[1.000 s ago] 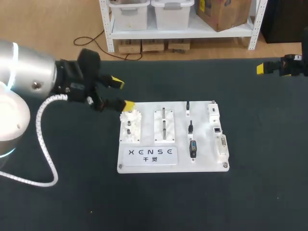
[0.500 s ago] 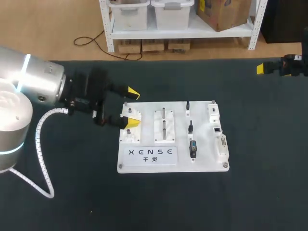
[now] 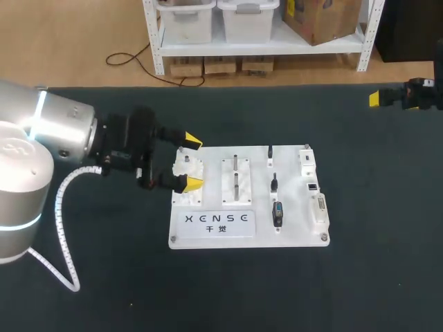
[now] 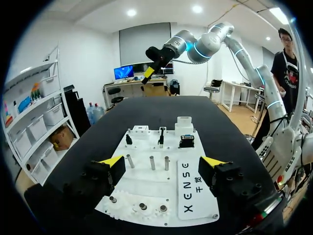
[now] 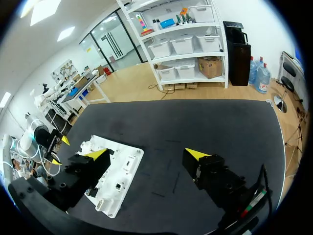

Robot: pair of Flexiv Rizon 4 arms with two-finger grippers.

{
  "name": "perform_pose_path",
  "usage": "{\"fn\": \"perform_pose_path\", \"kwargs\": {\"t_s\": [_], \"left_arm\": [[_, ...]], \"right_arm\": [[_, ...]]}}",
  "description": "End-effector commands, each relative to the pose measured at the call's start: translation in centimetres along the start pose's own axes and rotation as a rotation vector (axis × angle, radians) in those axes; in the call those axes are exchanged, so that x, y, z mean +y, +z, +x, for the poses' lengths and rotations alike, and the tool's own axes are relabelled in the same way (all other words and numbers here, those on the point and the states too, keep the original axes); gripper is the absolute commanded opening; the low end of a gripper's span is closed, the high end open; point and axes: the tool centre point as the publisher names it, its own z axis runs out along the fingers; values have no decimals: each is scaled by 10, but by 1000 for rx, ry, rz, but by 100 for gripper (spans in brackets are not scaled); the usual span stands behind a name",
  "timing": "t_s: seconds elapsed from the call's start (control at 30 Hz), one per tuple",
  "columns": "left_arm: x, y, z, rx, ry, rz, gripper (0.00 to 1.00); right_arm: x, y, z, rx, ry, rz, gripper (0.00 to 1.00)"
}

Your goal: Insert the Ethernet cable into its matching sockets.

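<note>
The white socket board [image 3: 297, 232] lies mid-table. Three short black plugs stand in a row on it, the largest [image 3: 277, 213] nearest the front; I cannot tell which is the Ethernet one. My left gripper [image 3: 192, 163] hangs open over the board's left end, its yellow tips on either side of the white peg block [image 3: 187, 176]. In the left wrist view the open gripper [image 4: 163, 164] sits above the board [image 4: 195, 205], with metal posts [image 4: 152, 162] and black plugs [image 4: 160, 138] ahead. My right gripper [image 5: 146, 154] is open and empty at the table's far right [image 3: 408, 95].
A white socket block [image 4: 184, 122] and small white connectors [image 3: 313, 187] stand along the board's right side. A printed label [image 3: 218, 221] covers its front left. In the right wrist view the board [image 5: 122, 166] lies off beside one finger, over dark tabletop [image 5: 205, 122].
My left gripper has moved right, from off the board's left corner to over its left end, and turned a little. The right arm has not moved.
</note>
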Motion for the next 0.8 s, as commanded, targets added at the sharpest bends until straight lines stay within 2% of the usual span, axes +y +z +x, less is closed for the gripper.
{"fn": "perform_pose_path", "kwargs": {"t_s": [0.03,0.13,0.2,0.3,0.33,0.57,0.8], "left_arm": [[-1,0,1,-4,1,-4,100],[-1,0,1,-4,1,-4,100],[-1,0,1,-4,1,-4,100],[-1,0,1,-4,1,-4,100],[-1,0,1,-4,1,-4,100],[-1,0,1,-4,1,-4,100],[-1,0,1,-4,1,-4,100]], "right_arm": [[19,2,-11,61,-60,74,100],[50,6,-17,148,-124,112,100],[69,10,-18,171,-156,131,100],[89,20,-15,207,-163,204,100],[94,23,-13,222,-149,240,100],[117,47,13,300,-54,348,100],[139,70,42,355,-76,417,100]]}}
